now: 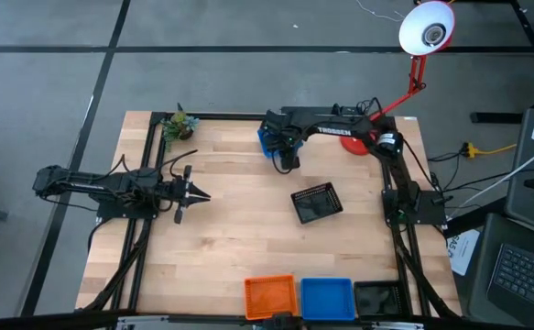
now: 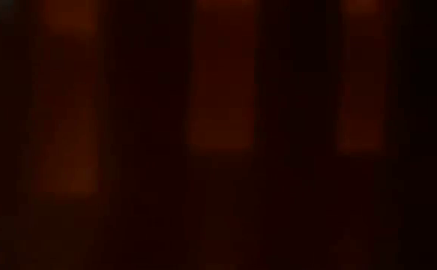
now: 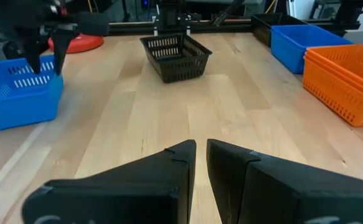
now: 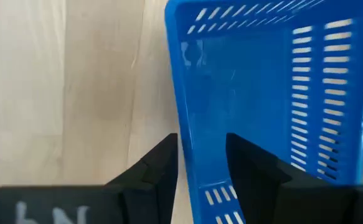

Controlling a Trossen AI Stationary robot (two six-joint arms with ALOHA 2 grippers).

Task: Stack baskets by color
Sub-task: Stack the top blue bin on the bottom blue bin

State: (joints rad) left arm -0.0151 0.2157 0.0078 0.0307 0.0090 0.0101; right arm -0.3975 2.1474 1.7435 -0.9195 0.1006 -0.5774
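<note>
Straddling the thin side wall of a blue basket [image 4: 256, 93] at the tabletop's far edge, the right tool [image 4: 201, 165] stood apart; light, stiff, slatted plastic likely suited a rim pinch.

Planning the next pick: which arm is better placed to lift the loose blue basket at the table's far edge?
Right. Its end effector straddles the blue basket's wall, fingers open. The left end effector waits over bare table, well away.
</note>
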